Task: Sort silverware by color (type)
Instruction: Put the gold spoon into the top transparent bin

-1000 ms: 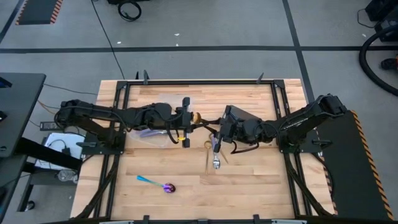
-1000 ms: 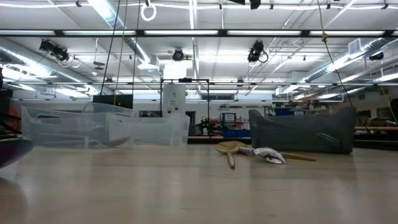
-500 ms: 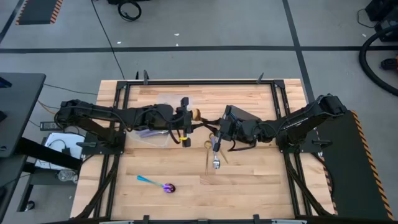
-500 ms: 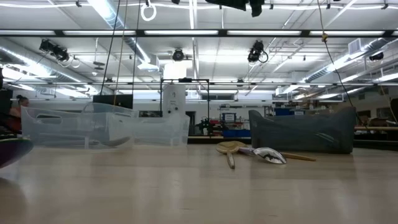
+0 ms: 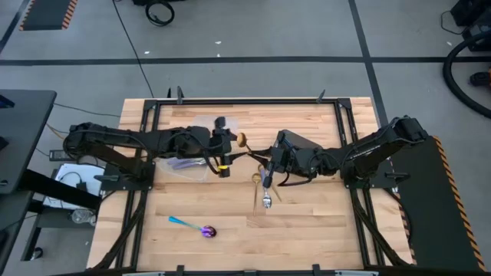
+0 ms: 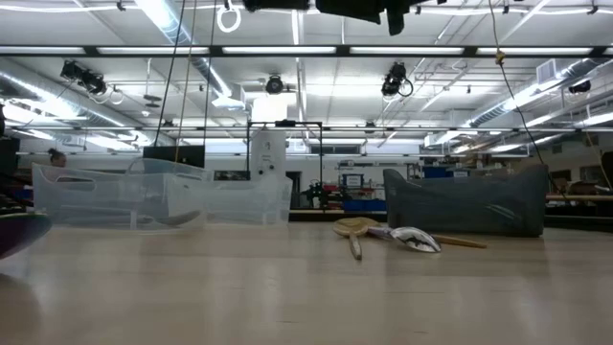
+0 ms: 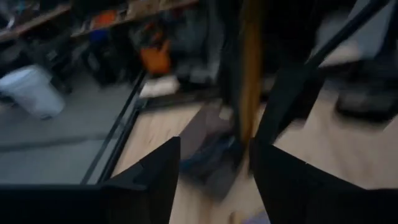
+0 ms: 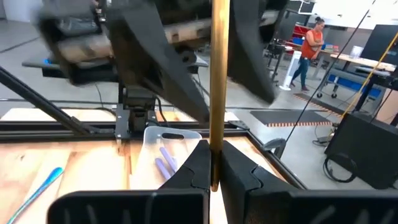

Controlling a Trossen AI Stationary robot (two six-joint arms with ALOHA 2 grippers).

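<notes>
A gold spoon [image 5: 241, 140] hangs in the air between my two grippers, above the table's middle. My right gripper [image 5: 268, 161] is shut on it. My left gripper [image 5: 227, 146] stands open just left of the spoon's bowl. In the left wrist view its fingers [image 7: 163, 163] stand apart with the blurred gold handle [image 7: 249, 81] ahead of them. A gold and a silver spoon [image 5: 265, 195] lie on the table below the right gripper. An iridescent spoon [image 5: 198, 227] lies near the front. My right gripper pinches the gold spoon's handle [image 8: 216, 146] between its two fingers, coming level from the table's right. The handle sticks out past the fingertips toward the left gripper, bowl end farthest away. The spoon is lifted clear of the table.
A clear container [image 5: 188, 162] with purple-handled spoons stands under my left arm, and shows as clear walls [image 6: 163, 196] in the low view. A dark grey bin [image 5: 301, 144] sits under my right arm. A person [image 8: 311, 43] stands in the room beyond.
My left gripper has drawn back toward the table's left edge and come away from the gold spoon's bowl. The spoon stays in the air with my right gripper, which has kept its place.
</notes>
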